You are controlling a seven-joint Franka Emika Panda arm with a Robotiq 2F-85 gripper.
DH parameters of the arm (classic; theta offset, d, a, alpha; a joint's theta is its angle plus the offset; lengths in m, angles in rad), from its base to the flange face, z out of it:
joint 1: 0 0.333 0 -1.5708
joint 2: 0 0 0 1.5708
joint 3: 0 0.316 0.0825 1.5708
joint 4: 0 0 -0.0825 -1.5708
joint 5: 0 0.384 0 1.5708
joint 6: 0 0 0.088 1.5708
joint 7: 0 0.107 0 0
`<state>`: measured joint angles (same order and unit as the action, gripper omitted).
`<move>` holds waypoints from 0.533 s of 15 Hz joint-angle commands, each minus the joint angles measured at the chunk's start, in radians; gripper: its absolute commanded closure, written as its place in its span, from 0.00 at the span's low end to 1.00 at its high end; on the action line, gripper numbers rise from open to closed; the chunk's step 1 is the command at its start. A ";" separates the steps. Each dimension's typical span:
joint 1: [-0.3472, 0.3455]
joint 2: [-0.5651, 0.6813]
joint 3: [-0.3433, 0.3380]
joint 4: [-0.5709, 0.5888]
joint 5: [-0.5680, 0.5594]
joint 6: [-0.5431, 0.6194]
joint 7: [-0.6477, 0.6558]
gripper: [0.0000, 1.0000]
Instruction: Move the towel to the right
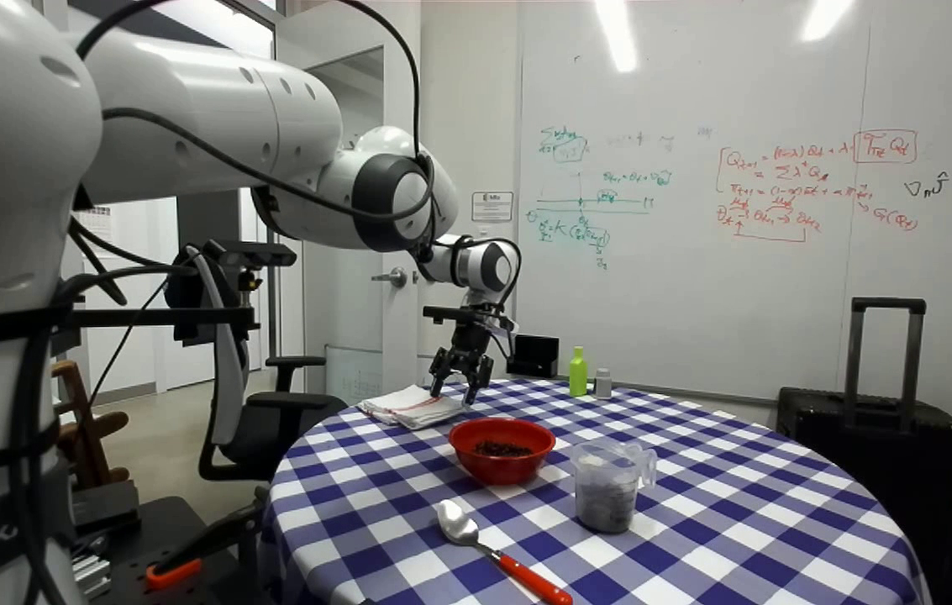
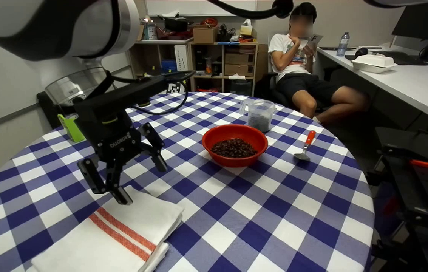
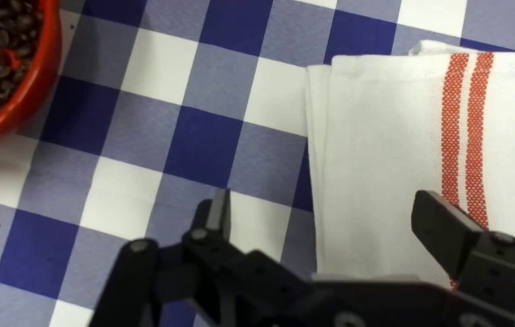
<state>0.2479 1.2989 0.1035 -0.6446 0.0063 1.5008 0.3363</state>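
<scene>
Before a whiteboard point(image 1: 677, 294), a blue-and-white checked tablecloth point(image 1: 719, 538) is spread. The fingers point(image 2: 159, 162) of the gripper point(image 3: 323, 206) are parted wide: one is held over the folded white towel point(image 2: 115, 234), the other over the tablecloth just beside it; the towel is not touched. The towel, crossed by two red stripes, is laid flat near a red bowl point(image 2: 232, 161) in which coffee beans point(image 2: 234, 148) are held. Farther out, a clear measuring jug point(image 1: 606, 496), a red-handled spoon point(image 1: 494, 555) and a lime-green bottle point(image 1: 578, 376) are set.

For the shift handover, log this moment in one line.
towel: folded, on checked tablecloth, ungrasped | claw: open, astride towel edge | contact: none | red bowl: holds dark beans
</scene>
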 commanded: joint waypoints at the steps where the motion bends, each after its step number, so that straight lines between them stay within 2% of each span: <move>1: 0.013 0.067 -0.020 0.111 0.023 -0.055 0.010 0.28; 2: 0.002 0.059 -0.002 0.090 0.005 -0.048 0.016 0.33; 8: -0.002 0.071 -0.002 0.094 0.005 -0.056 0.025 0.81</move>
<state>0.2434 1.3393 0.1016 -0.6115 0.0062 1.4870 0.3423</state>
